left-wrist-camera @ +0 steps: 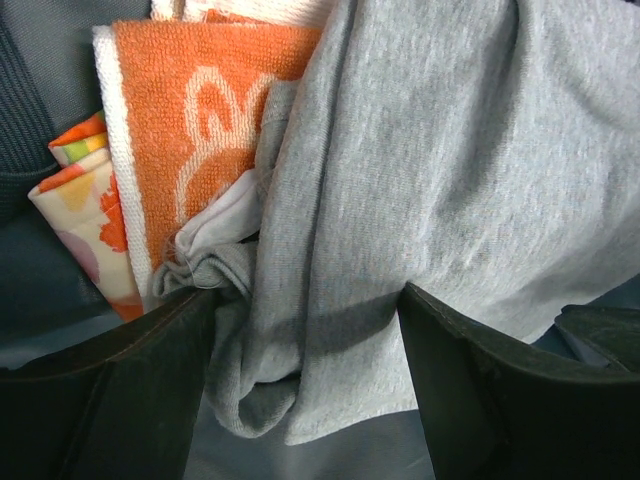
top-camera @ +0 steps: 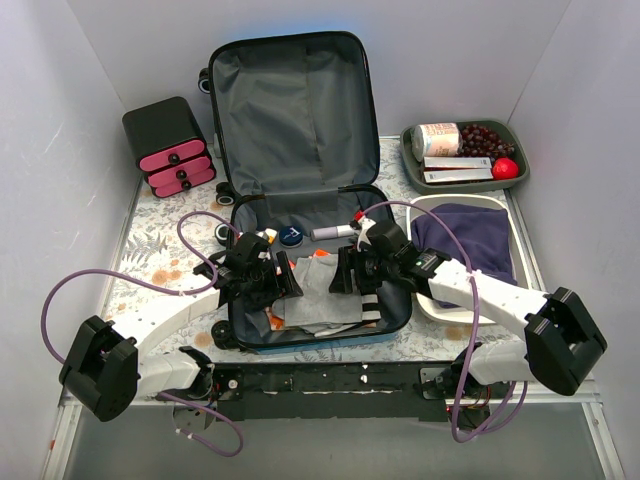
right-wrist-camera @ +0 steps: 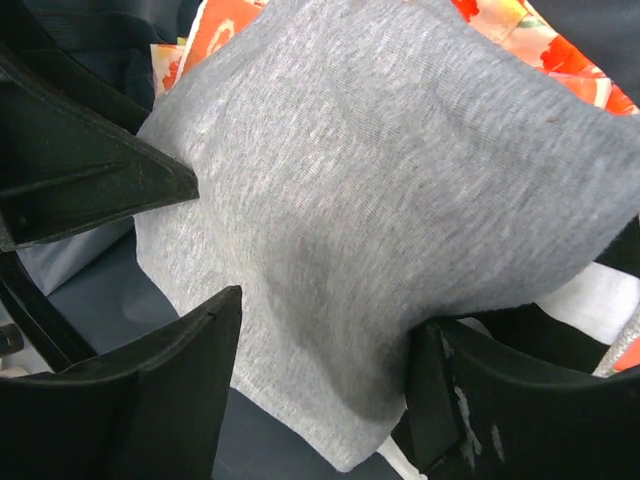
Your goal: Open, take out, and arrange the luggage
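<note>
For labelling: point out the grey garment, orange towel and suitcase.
grey garment (left-wrist-camera: 450, 180): left wrist view, mid-fabric.
orange towel (left-wrist-camera: 190, 110): left wrist view, terry face.
suitcase (top-camera: 290, 100): top view, lid lining.

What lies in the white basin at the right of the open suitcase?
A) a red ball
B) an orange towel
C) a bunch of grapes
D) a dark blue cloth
D: the top view shows a dark blue cloth filling the white basin; the red ball lies in the green tray.
</note>
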Controlling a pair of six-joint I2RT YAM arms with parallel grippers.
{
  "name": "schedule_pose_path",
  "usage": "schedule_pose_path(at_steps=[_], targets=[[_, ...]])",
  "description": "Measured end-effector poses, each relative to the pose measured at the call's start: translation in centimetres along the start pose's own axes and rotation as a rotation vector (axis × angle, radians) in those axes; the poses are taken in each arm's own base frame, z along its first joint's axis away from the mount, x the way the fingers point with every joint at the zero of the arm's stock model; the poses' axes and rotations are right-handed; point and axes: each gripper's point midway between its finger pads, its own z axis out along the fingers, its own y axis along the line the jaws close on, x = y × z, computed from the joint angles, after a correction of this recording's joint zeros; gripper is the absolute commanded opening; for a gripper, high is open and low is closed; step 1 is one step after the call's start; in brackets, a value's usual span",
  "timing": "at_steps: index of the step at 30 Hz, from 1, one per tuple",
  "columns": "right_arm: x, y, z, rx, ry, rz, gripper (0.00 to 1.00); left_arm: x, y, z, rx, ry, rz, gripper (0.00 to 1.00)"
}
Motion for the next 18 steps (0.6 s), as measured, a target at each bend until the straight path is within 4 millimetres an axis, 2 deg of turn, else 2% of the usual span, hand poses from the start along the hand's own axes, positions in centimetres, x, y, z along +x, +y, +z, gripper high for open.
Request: schedule_pose_path(at_steps=[1, 3, 4, 5, 10, 11, 15, 17, 18], targets=[[0.0, 0.0, 0.1, -0.004, -0.001, 0.001, 0.65, 0.0, 0.0, 0.0, 0.000, 0.000, 0.000, 0.70], [0.0, 0.2, 0.1, -0.018, -0.002, 0.003, 0.52, 0.0, 0.0, 0.0, -0.001, 0.000, 0.000, 0.70], [-0.1, 0.5, 0.1, -0.031, -0.004, 0.004, 0.44, 0.0, 0.0, 0.0, -0.001, 0.000, 0.000, 0.71], [-0.2, 0.8, 0.1, -0.043, -0.007, 0.003, 0.30, 0.0, 0.0, 0.0, -0.001, 0.000, 0.000, 0.70], [-0.5, 1.3, 0.1, -0.070, -0.014, 0.004, 0.11, 0.0, 0.0, 0.0, 0.000, -0.001, 0.000, 0.73], [-0.5, 1.3, 0.1, -0.071, -0.014, 0.004, 0.03, 0.0, 0.0, 0.0, -0.002, -0.003, 0.000, 0.73], [-0.5, 1.3, 0.1, -0.070, -0.014, 0.000, 0.01, -0.1, 0.0, 0.0, -0.003, -0.007, 0.001, 0.78], [-0.5, 1.2, 0.1, -0.066, -0.015, -0.004, 0.01, -0.1, 0.0, -0.1, -0.001, -0.010, 0.003, 0.85], [-0.5, 1.1, 0.1, -0.062, -0.015, -0.009, 0.01, -0.2, 0.0, -0.2, 0.000, -0.011, 0.004, 0.92]])
